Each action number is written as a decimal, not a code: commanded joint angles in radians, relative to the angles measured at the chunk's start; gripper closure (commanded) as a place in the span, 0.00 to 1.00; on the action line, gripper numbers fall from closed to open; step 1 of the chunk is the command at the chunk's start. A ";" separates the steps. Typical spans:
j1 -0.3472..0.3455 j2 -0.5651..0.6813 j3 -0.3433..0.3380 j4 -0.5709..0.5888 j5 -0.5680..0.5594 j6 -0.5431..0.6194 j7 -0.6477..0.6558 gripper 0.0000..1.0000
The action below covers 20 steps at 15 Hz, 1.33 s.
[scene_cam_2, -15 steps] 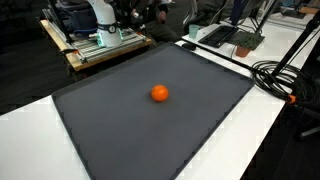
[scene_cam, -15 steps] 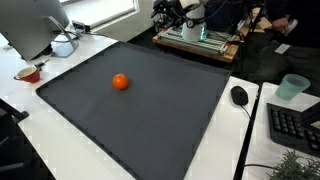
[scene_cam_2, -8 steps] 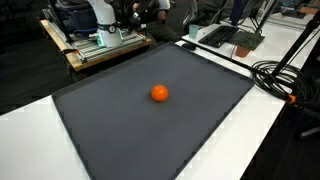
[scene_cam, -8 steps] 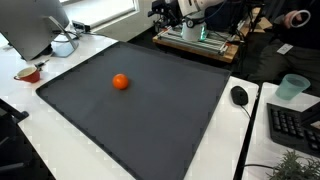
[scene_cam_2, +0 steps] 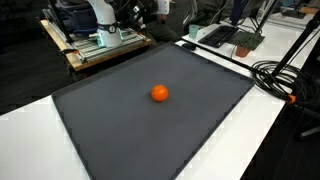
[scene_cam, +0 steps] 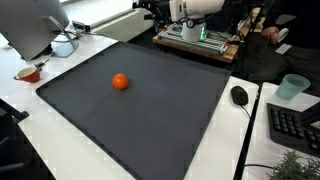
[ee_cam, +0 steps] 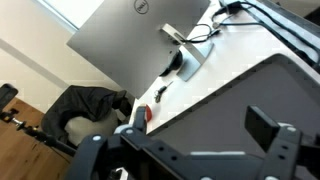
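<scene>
An orange ball point(scene_cam: 120, 82) lies alone on the dark grey mat point(scene_cam: 150, 120); in both exterior views it sits near the mat's middle point(scene_cam_2: 159, 94). My gripper point(scene_cam: 150, 7) hangs high beyond the mat's far edge, well away from the ball, and also shows at the top of an exterior view point(scene_cam_2: 150, 12). In the wrist view my gripper point(ee_cam: 200, 122) has its fingers spread wide with nothing between them, over the mat's corner point(ee_cam: 250, 95). The ball is out of the wrist view.
A monitor point(scene_cam: 35, 25) and a red mug point(scene_cam: 28, 73) stand on the white table beside the mat; both show in the wrist view point(ee_cam: 140, 40) point(ee_cam: 150, 112). A mouse point(scene_cam: 239, 95), cup point(scene_cam: 292, 87), keyboard point(scene_cam: 295, 125) and cables point(scene_cam_2: 280, 75) lie along other sides.
My gripper has risen and swung sideways beyond the mat's far edge. The ball has not moved.
</scene>
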State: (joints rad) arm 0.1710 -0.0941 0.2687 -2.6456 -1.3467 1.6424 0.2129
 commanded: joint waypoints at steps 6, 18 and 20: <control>-0.022 0.108 -0.097 -0.046 -0.325 0.056 -0.222 0.00; -0.006 0.128 -0.093 -0.096 -0.346 0.149 -0.380 0.00; 0.001 0.145 -0.087 -0.113 -0.359 0.149 -0.450 0.00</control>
State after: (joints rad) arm 0.1605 0.0272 0.1735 -2.7361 -1.6659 1.7970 -0.1533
